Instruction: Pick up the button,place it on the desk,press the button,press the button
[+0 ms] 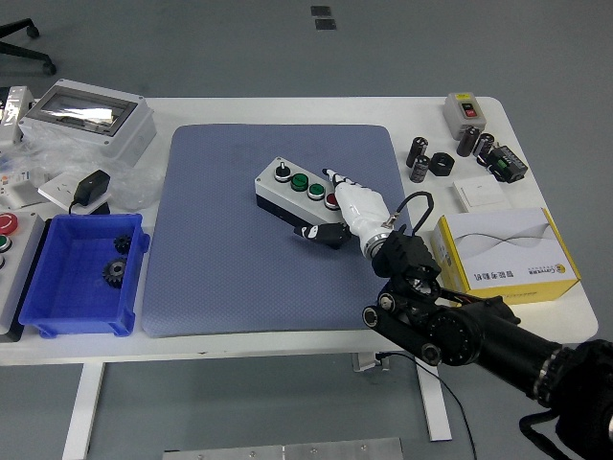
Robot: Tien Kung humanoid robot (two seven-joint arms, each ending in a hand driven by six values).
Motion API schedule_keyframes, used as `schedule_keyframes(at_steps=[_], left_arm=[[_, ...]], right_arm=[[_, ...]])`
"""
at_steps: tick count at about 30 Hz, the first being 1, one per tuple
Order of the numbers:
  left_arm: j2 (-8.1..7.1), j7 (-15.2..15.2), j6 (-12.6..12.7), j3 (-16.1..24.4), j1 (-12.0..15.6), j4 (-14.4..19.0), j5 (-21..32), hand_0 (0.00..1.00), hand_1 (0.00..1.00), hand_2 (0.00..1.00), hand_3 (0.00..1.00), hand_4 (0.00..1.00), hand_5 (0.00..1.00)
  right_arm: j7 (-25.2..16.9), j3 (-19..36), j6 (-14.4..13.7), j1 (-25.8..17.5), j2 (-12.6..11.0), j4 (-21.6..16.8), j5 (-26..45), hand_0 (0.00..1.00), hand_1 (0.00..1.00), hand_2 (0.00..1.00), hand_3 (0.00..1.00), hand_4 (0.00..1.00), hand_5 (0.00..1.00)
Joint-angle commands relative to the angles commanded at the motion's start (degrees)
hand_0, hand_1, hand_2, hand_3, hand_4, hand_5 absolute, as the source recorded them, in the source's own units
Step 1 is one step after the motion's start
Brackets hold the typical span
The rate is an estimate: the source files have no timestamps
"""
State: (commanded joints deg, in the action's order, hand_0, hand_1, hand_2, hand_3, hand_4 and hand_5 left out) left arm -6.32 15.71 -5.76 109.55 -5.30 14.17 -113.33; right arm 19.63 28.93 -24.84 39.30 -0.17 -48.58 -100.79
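Head view, from the left: a blue bin [84, 278] holding black gears [115, 270] sits at the table's left edge, beside a blue-grey mat [239, 268]. On the mat lies the grey button box [292, 189], set at a slant, with a black knob, two green buttons and a red one. The right hand [350, 206] rests at its right end, one finger extended along the box's far side, thumb tucked against the box's side, gripping it. A yellow-and-white carton [508, 254] stands further right.

I see a white table [287, 340] carrying a blue-grey mat [239, 278]; left of the mat sits a blue bin [57, 287], right of it a yellow-and-white box [508, 251].
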Motion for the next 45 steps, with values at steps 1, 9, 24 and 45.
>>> schedule_keyframes(at_steps=[1,9,24,45], left_arm=[[0.00,0.0,0.0,0.0,0.0,0.0,0.0,0.650,0.592,0.523,0.634,0.594,0.042],[-0.01,-0.4,-0.2,0.2,0.0,-0.2,-0.4,0.650,0.596,0.524,0.638,0.609,0.046],[0.01,-1.9,-0.5,0.8,0.0,-0.9,-1.2,0.650,0.603,0.528,0.646,0.635,0.059],[0.53,-1.8,-0.1,0.3,0.2,-0.9,-0.6,0.650,0.607,0.530,0.650,0.644,0.061]], right_arm=[[0.0,0.0,0.0,0.0,0.0,0.0,0.0,0.250,0.529,0.726,0.998,0.918,0.303],[0.8,0.2,0.3,0.0,0.2,0.6,-2.3,0.166,0.446,0.600,0.886,0.702,0.133],[-1.7,3.3,0.7,-0.4,-1.5,-2.2,-10.4,0.056,0.288,0.347,0.368,0.009,0.002],[-24.2,-7.8,1.0,-0.4,-10.8,-12.1,-9.8,0.112,0.308,0.304,0.222,0.002,0.002]])
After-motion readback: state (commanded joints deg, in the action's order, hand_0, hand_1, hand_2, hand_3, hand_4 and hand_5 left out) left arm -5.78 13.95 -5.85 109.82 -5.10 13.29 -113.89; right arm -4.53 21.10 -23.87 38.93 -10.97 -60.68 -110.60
